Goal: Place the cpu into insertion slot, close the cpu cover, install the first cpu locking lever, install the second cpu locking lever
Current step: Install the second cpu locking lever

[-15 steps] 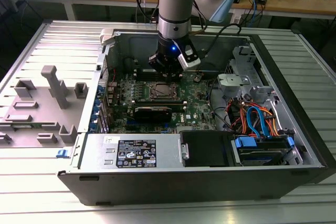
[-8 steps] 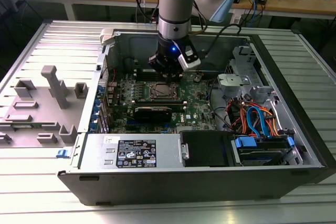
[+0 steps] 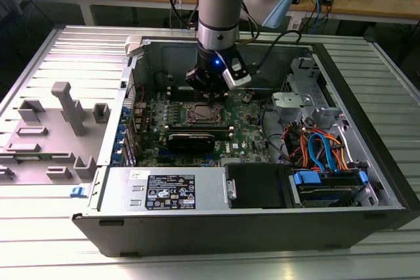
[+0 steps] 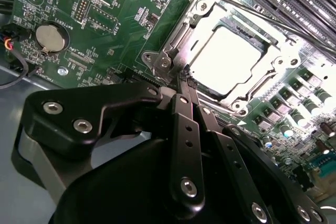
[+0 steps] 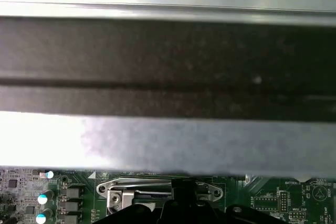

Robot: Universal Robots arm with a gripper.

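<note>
Exterior view: the arm reached down into the open computer case (image 3: 367,155), which lay on its side on the slatted metal surface (image 3: 59,240). The claw (image 3: 209,91) hung just above the far edge of the insertion slot (image 3: 199,115) on the green motherboard (image 3: 246,129). A long black card (image 3: 190,140) sat on the near side of the slot, away from the claw. A grey plastic fixture (image 3: 65,106) stood on the surface well apart, toward the exterior view's left.

Second wrist view: the claw (image 4: 185,80) had its two black fingers (image 4: 185,124) pressed together, with the tips meeting at a corner of the socket frame; whether anything was pinched there could not be told. The cpu (image 4: 226,61) lay flat in the insertion slot (image 4: 179,33), just beyond the tips, with its pale metal top glaring under the light. The cpu cover (image 4: 278,51) lay down around the chip. A thin lever rod (image 4: 241,4) ran along the far side of the frame. A coin battery (image 4: 51,37) sat well off to one side.

First wrist view: the claw tip (image 5: 184,186) sat against the silvery socket frame (image 5: 137,188). A grey case wall (image 5: 168,66) stood behind.
</note>
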